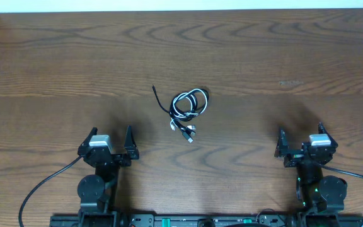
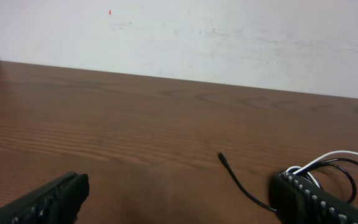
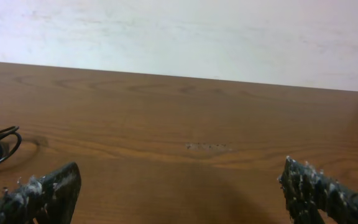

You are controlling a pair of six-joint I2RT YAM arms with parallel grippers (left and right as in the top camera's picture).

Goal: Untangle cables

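Table point(image 1: 55, 57): wood-grain.
Left gripper point(image 1: 111, 130), right gripper point(image 1: 300, 129): both spread wide, empty, at near edge, well apart from bundle.
Cables point(image 1: 188, 104): black and white coiled together mid-table.
Step, judged: untangling not begun.
Next: reach in, pinch black free end point(image 1: 154, 88).

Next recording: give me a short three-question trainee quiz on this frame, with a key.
1. True or false: the thin black cord and the thin white cord lie looped together on the brown wooden table.
2. The left gripper and right gripper are: A both open and empty; B both shut; C one holding a cord.
3. Fill in: the black cord's loose tail sticks out toward the ___ arm's side.
Key: 1 true; 2 A; 3 left.
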